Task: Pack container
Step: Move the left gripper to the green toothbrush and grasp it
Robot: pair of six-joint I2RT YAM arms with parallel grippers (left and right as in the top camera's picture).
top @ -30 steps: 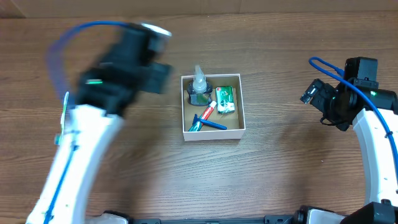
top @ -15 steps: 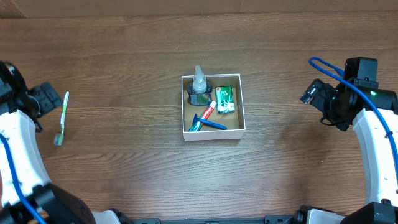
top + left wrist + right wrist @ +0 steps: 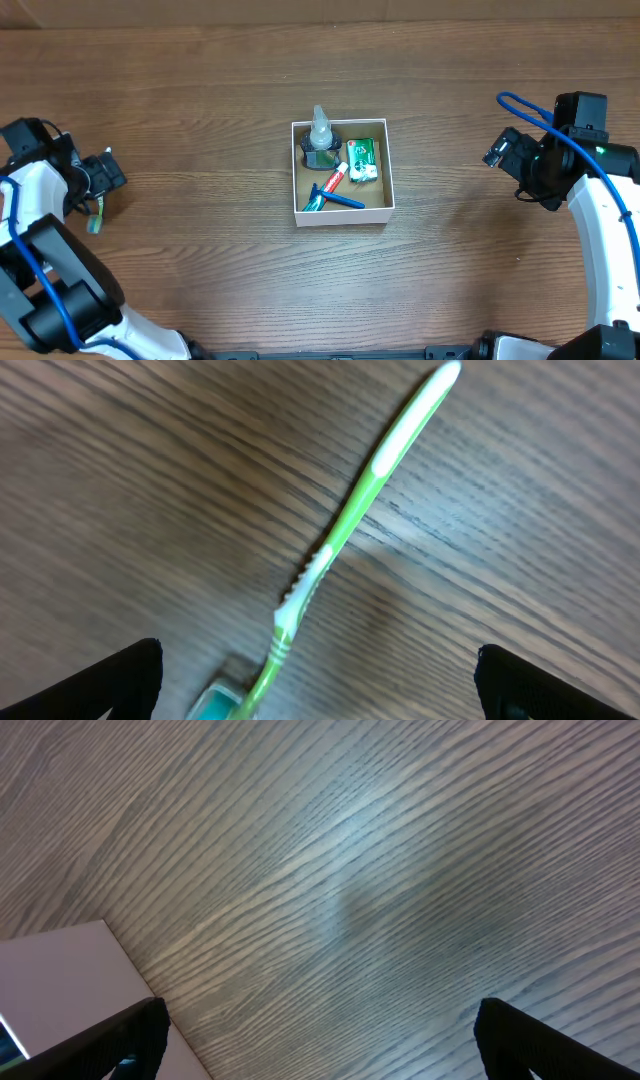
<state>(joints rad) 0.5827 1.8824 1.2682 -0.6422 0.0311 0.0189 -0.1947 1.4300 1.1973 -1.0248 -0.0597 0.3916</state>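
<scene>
— Toothbrush [image 3: 340, 540] on the far left: is it held?
— No. It lies flat on the wooden table [image 3: 200, 290], green and white. The left gripper [image 3: 104, 176] hovers over it with its jaws spread wide. Both fingertips [image 3: 130, 680] are clear of the handle and grasp nothing.
— And the container [image 3: 342, 213]?
— Mid-table, well apart from both arms. Inside are a dark bottle [image 3: 320, 140] with a clear nozzle at the back left and a green packet [image 3: 361, 160] at the back right. A red-and-white tube [image 3: 338, 177] lies between them, and in front is a blue item [image 3: 340, 200] I cannot identify.
— Right side?
— The right gripper [image 3: 502, 148] hangs over bare wood, jaws wide and empty. Its wrist view catches a white corner of the container at lower left.
</scene>
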